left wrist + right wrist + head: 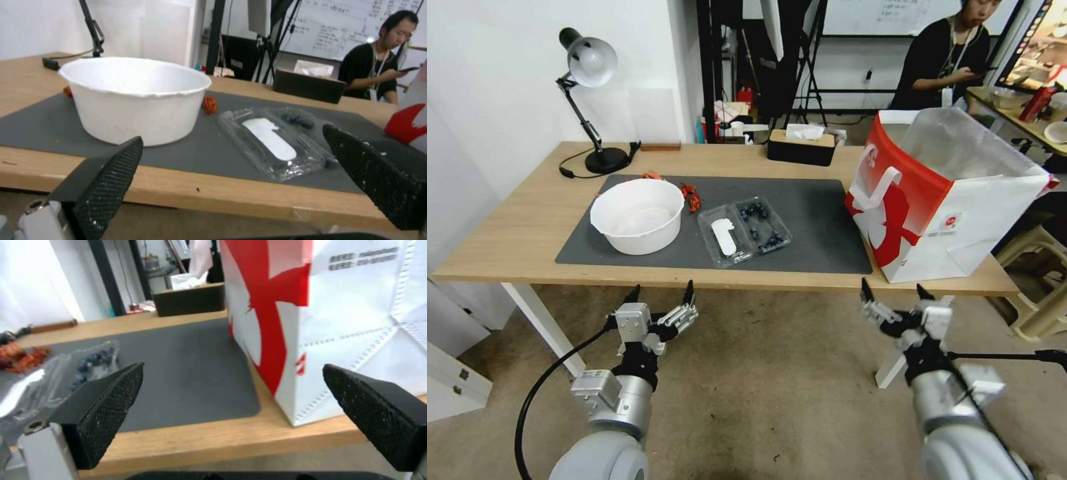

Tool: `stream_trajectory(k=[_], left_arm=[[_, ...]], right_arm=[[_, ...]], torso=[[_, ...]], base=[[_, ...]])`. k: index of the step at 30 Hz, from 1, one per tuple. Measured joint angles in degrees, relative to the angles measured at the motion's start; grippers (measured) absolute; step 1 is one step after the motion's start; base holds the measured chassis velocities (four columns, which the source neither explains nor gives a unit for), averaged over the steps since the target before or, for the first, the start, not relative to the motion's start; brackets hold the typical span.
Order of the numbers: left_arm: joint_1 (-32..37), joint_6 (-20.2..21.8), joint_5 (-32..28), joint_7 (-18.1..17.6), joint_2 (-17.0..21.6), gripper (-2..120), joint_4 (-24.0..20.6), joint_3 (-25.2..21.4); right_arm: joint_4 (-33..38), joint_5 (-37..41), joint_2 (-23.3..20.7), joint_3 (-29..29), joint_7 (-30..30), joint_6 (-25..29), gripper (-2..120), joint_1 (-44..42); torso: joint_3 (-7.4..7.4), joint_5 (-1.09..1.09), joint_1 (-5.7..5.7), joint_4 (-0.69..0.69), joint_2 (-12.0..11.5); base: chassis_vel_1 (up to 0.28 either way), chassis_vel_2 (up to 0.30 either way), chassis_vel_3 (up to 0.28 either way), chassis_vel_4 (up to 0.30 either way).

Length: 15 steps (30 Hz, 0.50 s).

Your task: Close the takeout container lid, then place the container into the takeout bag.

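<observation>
1 small clear plastic hinged takeout container [745,232] open on grey mat, 1 labelled lid [724,236] flat, 1 red-and-white paper takeout bag [920,220] on table [514,233], left claw [660,291] and right claw [894,290] both spread before table edge

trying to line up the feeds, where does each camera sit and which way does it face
Head: high on the robot, looking forward and down at the table; left gripper and right gripper hang open before its near edge.
Left wrist: low at the edge, facing the white bowl and open takeout container; own fingers frame it.
Right wrist: low, facing the takeout bag.
Shared: container, black tissue box.
</observation>
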Motion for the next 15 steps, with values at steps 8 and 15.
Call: stream_trajectory(k=[8, 15], left_arm=[[-0.38, -2.11, -0.27, 0.18, 0.65, 100, 1.32, -0.32], [-0.94, -2.49, -0.55, 0.37, 1.23, 100, 2.15, -0.33]], right_arm=[[-0.72, 0.1, -1.25, -0.88, -0.52, 2.56, 100, -0.39], [-0.82, 0.7, -4.35, -2.64, 1.08, 2.47, 100, 1.59]], torso=[[0.0, -0.03, 0.0, -0.02, 0.0], [0.0, -0.02, 0.0, -0.01, 0.0]], base=[[0.0, 0.0, 0.0, 0.0], [0.0, 0.0, 0.0, 0.0]])
